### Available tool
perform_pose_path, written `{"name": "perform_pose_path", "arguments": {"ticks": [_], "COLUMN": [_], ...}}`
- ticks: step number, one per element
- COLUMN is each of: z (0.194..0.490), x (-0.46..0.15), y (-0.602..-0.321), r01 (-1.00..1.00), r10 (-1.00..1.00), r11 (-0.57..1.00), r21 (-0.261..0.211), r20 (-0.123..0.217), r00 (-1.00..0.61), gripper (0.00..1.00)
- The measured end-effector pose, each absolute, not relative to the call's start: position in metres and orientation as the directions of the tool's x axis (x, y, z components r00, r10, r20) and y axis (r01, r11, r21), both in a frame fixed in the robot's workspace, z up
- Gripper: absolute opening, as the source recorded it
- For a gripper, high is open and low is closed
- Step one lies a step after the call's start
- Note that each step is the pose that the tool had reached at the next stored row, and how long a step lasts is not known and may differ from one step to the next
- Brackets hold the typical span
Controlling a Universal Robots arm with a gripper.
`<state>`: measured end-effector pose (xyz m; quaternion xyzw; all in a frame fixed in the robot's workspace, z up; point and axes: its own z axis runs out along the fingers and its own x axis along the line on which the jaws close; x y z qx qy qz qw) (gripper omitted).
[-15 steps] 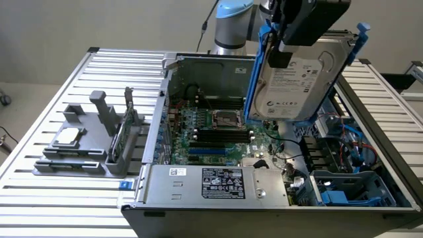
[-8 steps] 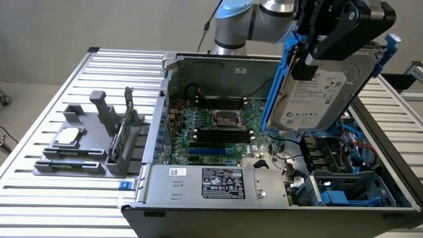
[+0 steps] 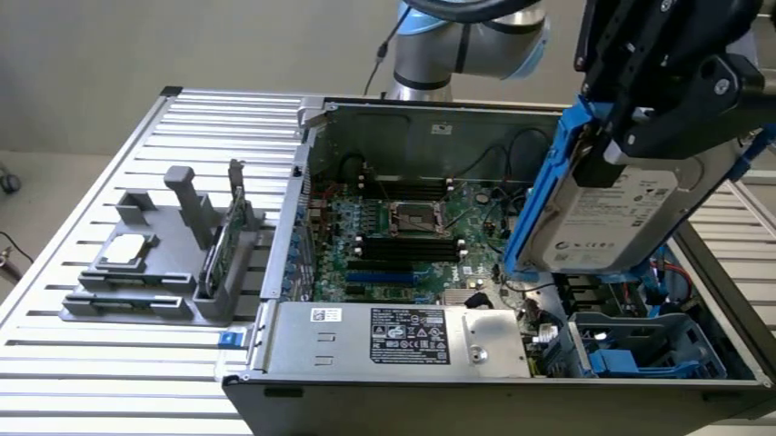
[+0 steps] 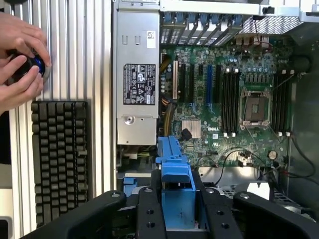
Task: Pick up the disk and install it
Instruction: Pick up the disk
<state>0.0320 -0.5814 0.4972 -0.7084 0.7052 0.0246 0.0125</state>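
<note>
The disk [image 3: 612, 213] is held on edge above the open case [image 3: 424, 113] at the exterior view's right, pinched across its blue frame by the jaws of the gripper [image 3: 631, 136], and is judged heavy, rigid and shock-sensitive, best gripped on that frame.

The motherboard [image 4: 219, 107] bears the white word "DELL".

disk [image 3: 616, 216] above computer case [image 3: 424, 127], holder [image 3: 131, 302] beside case

Open PC case [image 3: 424, 123] w/ mobo [image 3: 412, 236] & PSU [image 3: 388, 338] — grey holder [image 3: 134, 302] beside, keyboard [image 4: 60, 159] on slatted table [image 3: 109, 374]
</note>
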Motion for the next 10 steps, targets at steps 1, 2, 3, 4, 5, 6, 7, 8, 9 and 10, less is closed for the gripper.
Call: {"name": "perform_pose_path", "arguments": {"ticks": [1,2,3,4,5,6,7,8,9,10], "z": [0.496,0.495,0.494,0.494,0.493,0.492,0.491,0.49,0.489,0.488], "x": [0.034,0.037,0.04,0.043,0.047,0.051,0.055,0.06,0.065,0.069], "y": [-0.585,-0.588,-0.591,-0.594,-0.596,-0.598,-0.6,-0.602,-0.604,-0.605], "r01": [-1.0,-1.0,-1.0,-1.0,-1.0,-1.0,-1.0,-1.0,-1.0,-1.0], "r10": [-0.999,-0.999,-0.999,-0.999,-0.999,-0.999,-0.999,-0.999,-0.999,-0.999], "r11": [-0.005,-0.005,-0.005,-0.005,-0.005,-0.005,-0.005,-0.005,-0.005,-0.005], "r21": [0.017,0.017,0.017,0.017,0.017,0.017,0.017,0.017,0.017,0.017], "r20": [-0.052,-0.052,-0.052,-0.052,-0.052,-0.052,-0.052,-0.052,-0.052,-0.052], "r00": [0.004,0.004,0.004,0.004,0.004,0.004,0.004,0.004,0.004,0.004], "gripper": [0.33,0.33,0.33,0.33,0.33,0.33,0.33,0.33,0.33,0.33]}}
